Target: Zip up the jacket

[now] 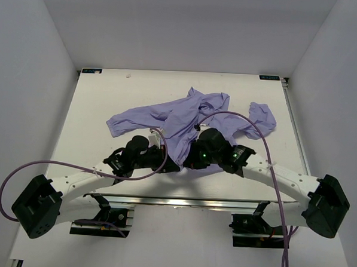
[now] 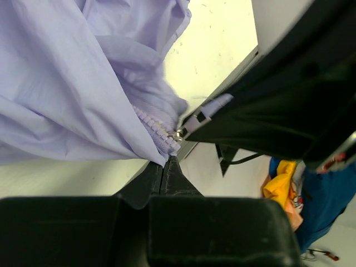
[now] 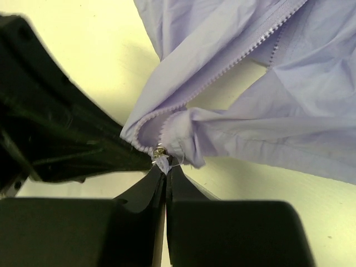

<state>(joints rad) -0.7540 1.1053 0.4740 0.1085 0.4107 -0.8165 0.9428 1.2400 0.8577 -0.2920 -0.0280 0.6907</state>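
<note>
Where the white table (image 1: 96, 105) carries it, the lavender jacket (image 1: 179, 115) lies crumpled at centre (one sleeve (image 1: 260, 120) trailing right), its near end gathered toward the table's front. Left tool (image 2: 165, 169): clamped tight on fabric beside the zipper teeth (image 2: 153, 125). Right tool (image 3: 166, 177): closed fully on the small metal zipper pull (image 3: 161, 162). Both tools sit just beside each other.

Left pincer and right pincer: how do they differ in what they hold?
The left pincer is shut on the jacket at its fabric edge below the zipper teeth; the right pincer is shut on the small metal zipper pull. The left pincer reaches in from the left, the right pincer from the right. Both are closed, close together, at the jacket's near edge.
</note>
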